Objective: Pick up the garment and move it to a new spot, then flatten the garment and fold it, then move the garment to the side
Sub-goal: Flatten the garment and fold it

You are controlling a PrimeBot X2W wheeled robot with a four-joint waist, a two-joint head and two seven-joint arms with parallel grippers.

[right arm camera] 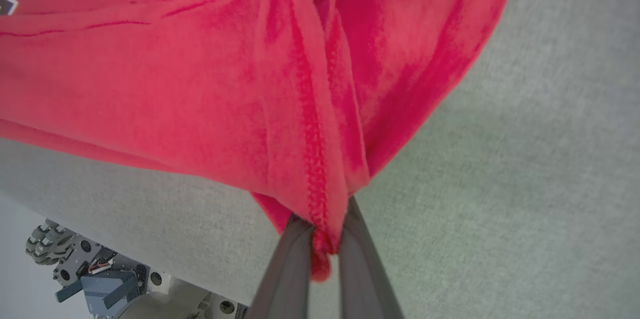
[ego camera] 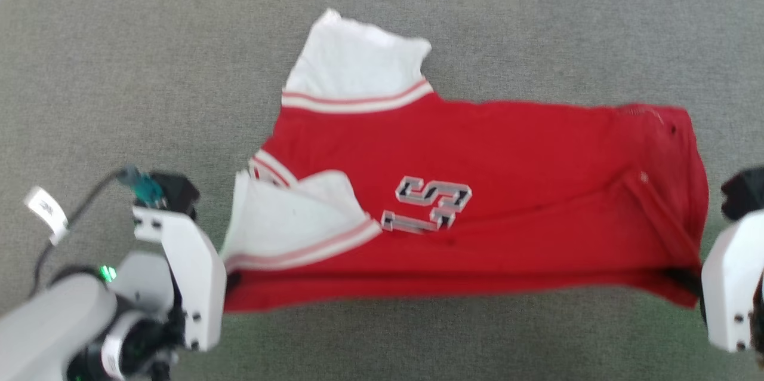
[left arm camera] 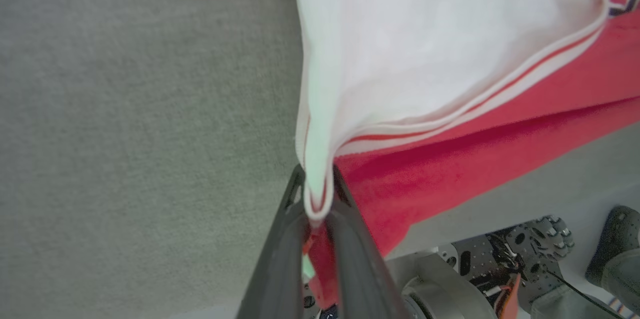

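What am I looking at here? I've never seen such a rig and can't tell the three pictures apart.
A two-armed robot is handling a red shirt. The wide picture comes from a camera on its head, looking down at a grey surface. The other two come from cameras on its wrists, looking along each arm's jaws. The left gripper pinches the end with the white sleeve; the right gripper pinches the red hem end. Between them the shirt hangs stretched, its near edge lifted off the surface.
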